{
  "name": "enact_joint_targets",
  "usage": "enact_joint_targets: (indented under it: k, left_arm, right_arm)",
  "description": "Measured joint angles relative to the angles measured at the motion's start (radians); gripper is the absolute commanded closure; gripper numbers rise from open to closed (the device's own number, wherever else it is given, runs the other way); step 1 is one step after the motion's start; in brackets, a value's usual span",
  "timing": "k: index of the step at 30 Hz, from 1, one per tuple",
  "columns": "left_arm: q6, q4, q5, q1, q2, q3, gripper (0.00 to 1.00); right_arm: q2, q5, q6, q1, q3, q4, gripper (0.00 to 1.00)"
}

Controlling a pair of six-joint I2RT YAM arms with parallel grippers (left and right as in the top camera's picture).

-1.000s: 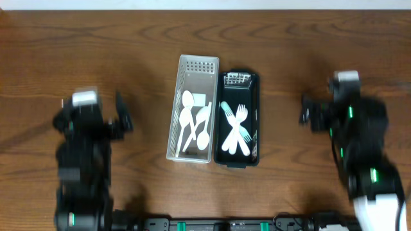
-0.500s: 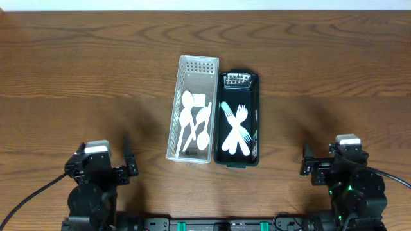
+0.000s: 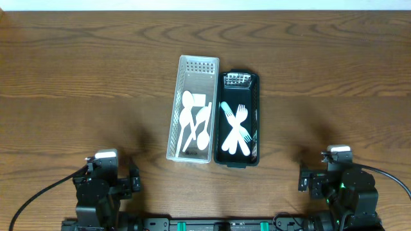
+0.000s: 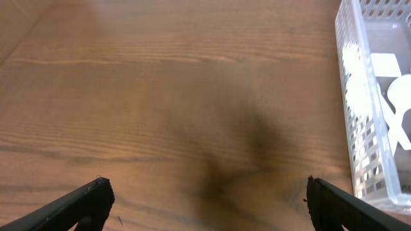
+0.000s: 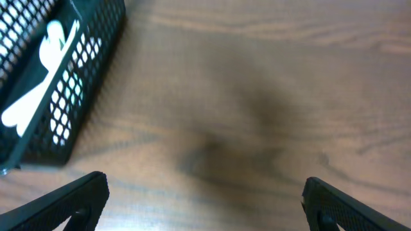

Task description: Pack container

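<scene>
Two long, narrow bins sit side by side, their long walls touching, on a brown wood-grain table (image 3: pixel 77 77). The white bin (image 3: pixel 207 138) is rigid plastic with a rectangular rim, slotted side walls and a grid of small holes at its far end. Hard against its right wall stands the black bin (image 3: pixel 257 122), the same oblong shape with rounded corners and walls of open diamond mesh.

Inside the white bin lie smooth, glossy white plastic spoons (image 3: pixel 187 100) with oval bowls, heaped and crossing; at least three can be made out, but the overlap hides the exact count. A small white rectangular card (image 3: pixel 200 98) lies among them. The black bin holds white plastic forks (image 3: pixel 241 114), crossed over one another, at least three, one faintly green-tinted. Something small and glinting at its far end is too small to identify.

Both arms are at the near table edge. The left gripper (image 4: pixel 205 196) is near and to the left of the white bin, which shows at the right edge of its wrist view. The right gripper (image 5: pixel 204 189) is to the right of it, beyond the black bin. Each has its two dark fingers spread wide, with only bare wood between them and nothing held.
</scene>
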State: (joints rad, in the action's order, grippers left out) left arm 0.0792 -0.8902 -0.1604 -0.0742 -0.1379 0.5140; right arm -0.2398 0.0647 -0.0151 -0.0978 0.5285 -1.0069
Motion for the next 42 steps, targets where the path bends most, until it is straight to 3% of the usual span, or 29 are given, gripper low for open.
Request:
enact_joint_targets:
  k: [20,27,31,35,38,42]
  left_arm:
    - [0.000,-0.003,0.000,0.000,0.000,0.000,0.02]
    - [0.000,-0.003,0.000,0.000,0.001,0.000,0.02]
    - [0.000,-0.003,0.000,0.000,0.001,-0.001,0.02]
    - [0.000,-0.004,0.000,0.000,0.002,-0.001,0.02]
    - [0.000,-0.003,0.000,0.000,0.002,-0.001,0.02]
    - [0.000,-0.004,0.000,0.000,0.002,-0.001,0.02]
  right_arm:
    - [0.019,0.004,0.000,0.000,-0.002,-0.008,0.01]
    - [0.064,0.003,0.065,-0.004,-0.087,0.599,0.01]
    - [0.069,0.003,0.120,-0.005,-0.245,0.957,0.01]
    - [0.078,0.003,0.164,-0.005,-0.404,1.205,0.01]
    - [0.132,0.003,0.196,-0.003,-0.486,1.239,0.01]
    - [0.217,0.003,0.216,0.019,-0.519,1.030,0.01]
